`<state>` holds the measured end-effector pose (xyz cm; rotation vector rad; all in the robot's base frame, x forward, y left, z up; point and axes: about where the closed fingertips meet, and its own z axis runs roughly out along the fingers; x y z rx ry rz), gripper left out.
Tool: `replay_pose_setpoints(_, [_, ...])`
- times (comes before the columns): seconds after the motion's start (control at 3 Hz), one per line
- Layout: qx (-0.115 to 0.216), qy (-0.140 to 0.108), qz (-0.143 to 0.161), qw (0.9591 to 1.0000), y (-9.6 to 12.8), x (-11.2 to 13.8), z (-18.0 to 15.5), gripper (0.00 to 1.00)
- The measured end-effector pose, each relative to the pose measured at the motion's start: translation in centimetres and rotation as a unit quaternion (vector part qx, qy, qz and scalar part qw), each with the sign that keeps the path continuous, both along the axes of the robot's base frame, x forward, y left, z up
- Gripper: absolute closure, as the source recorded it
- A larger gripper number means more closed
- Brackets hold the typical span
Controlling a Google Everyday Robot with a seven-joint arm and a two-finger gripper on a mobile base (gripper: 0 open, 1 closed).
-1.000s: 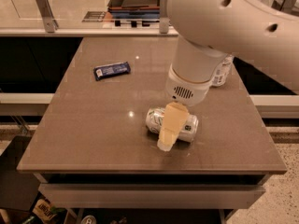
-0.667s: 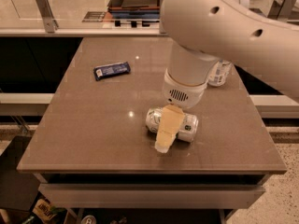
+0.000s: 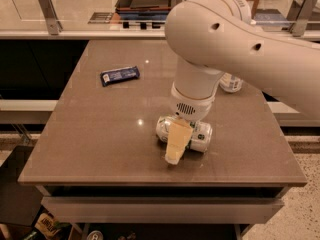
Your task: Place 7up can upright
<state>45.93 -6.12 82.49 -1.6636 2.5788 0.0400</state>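
Observation:
The 7up can [image 3: 202, 135] lies on its side on the brown table [image 3: 100, 134], near the front and a little right of the middle. It is silvery-white with green markings, and its ends point left and right. My gripper [image 3: 178, 142] hangs straight down from the big white arm [image 3: 235, 39] and is right at the can, with its tan near part crossing in front of the can's middle and reaching down to the tabletop. The part of the can behind the gripper is hidden.
A dark blue snack bar [image 3: 120, 75] lies at the table's back left. A whitish bottle [image 3: 231, 82] stands at the back right, partly hidden by the arm. A counter with a metal rail [image 3: 47, 11] runs behind the table. The table's front edge is close to the can.
The arm's upper body has swung left and down. The gripper has shifted slightly left over the can. The can still lies in the same spot.

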Motion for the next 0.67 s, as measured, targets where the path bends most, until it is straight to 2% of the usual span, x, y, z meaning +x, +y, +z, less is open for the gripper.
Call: replay_pose_setpoints(0.67, [-0.011,0.006,0.012,0.9998,0.48,-0.35,-0.56,0.62])
